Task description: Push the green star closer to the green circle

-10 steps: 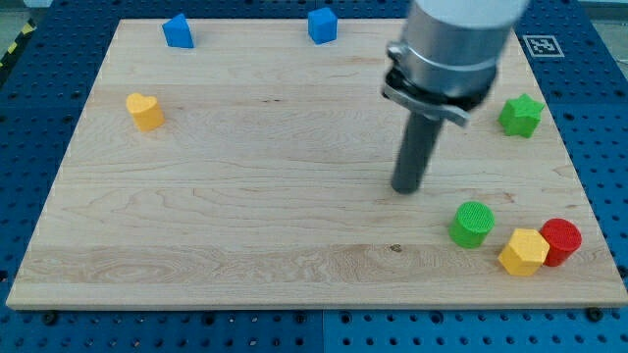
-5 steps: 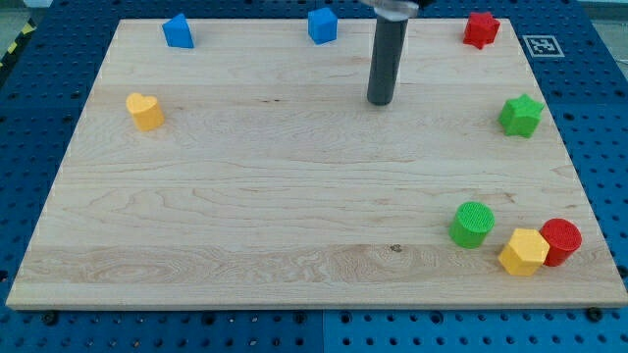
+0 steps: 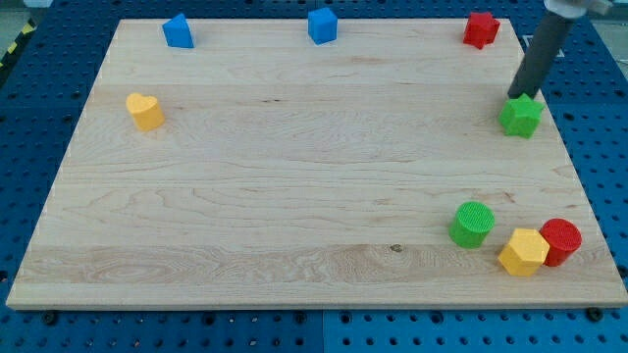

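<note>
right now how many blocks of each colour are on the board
blue: 2, the blue block and the blue cube
red: 2, the red star and the red circle
green: 2, the green star with my tip at its top edge, and the green circle
yellow: 2, the yellow heart and the yellow hexagon
total: 8

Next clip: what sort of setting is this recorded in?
Probably a robotics lab bench: a wooden board on a blue perforated table, a printed marker tag, and small blocks such as the green star, which my tip meets from the view's top.
</note>
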You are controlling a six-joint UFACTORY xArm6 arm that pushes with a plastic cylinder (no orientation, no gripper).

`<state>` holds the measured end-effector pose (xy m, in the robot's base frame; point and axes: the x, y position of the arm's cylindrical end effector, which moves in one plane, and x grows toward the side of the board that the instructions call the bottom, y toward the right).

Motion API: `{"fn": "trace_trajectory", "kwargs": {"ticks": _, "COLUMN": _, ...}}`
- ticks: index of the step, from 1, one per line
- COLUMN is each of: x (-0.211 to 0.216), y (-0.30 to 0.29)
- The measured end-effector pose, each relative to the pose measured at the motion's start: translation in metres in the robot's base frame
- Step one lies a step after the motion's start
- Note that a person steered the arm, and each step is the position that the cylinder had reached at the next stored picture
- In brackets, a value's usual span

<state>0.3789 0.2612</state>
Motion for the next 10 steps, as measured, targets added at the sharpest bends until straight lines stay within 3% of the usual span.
{"fn": "trace_trajectory", "kwargs": {"ticks": 2, "x": 0.051, "y": -0.003}}
{"fn": "trace_trajectory", "kwargs": {"ticks": 6, "x": 0.055, "y": -0.051}}
{"fn": "trace_trajectory", "kwargs": {"ticks": 10, "x": 0.111, "y": -0.051}}
